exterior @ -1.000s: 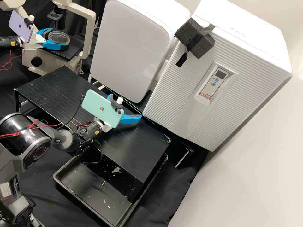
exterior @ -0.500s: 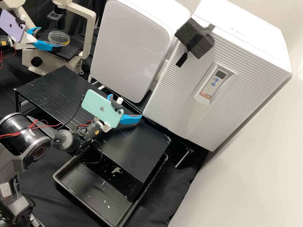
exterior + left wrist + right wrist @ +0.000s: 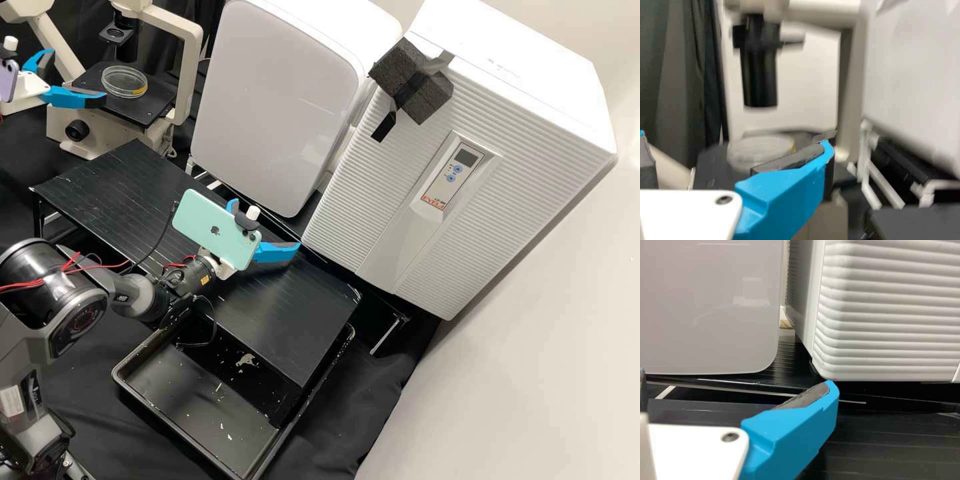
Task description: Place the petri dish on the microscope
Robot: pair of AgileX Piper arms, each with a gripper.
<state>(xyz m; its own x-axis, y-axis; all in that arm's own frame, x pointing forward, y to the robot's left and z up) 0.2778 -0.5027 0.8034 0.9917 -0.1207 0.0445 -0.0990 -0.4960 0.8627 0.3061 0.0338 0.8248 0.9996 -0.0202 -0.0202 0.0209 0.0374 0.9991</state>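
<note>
- Placing judged as good as done; the clear, round, shallow plastic petri dish (image 3: 125, 81) was seen lying flat on the black stage plate (image 3: 143, 113) of the cream-framed microscope (image 3: 190, 73), gripped by nothing; its exact centring under the black tube (image 3: 759, 75) could not be told.
- Left to do, as judged: only the left blue-fingered gripper (image 3: 77, 77) to be taken well clear, without the dish being nudged; its fingers were held wide, empty, near the dish.
- Right blue-fingered gripper (image 3: 265, 227) likewise spread wide and empty, poised over the black slatted platform (image 3: 100, 187); no part judged needed from it.
- Dish see-through, its rim pale and shiny; a yellow-orange patch was noted along one side.
</note>
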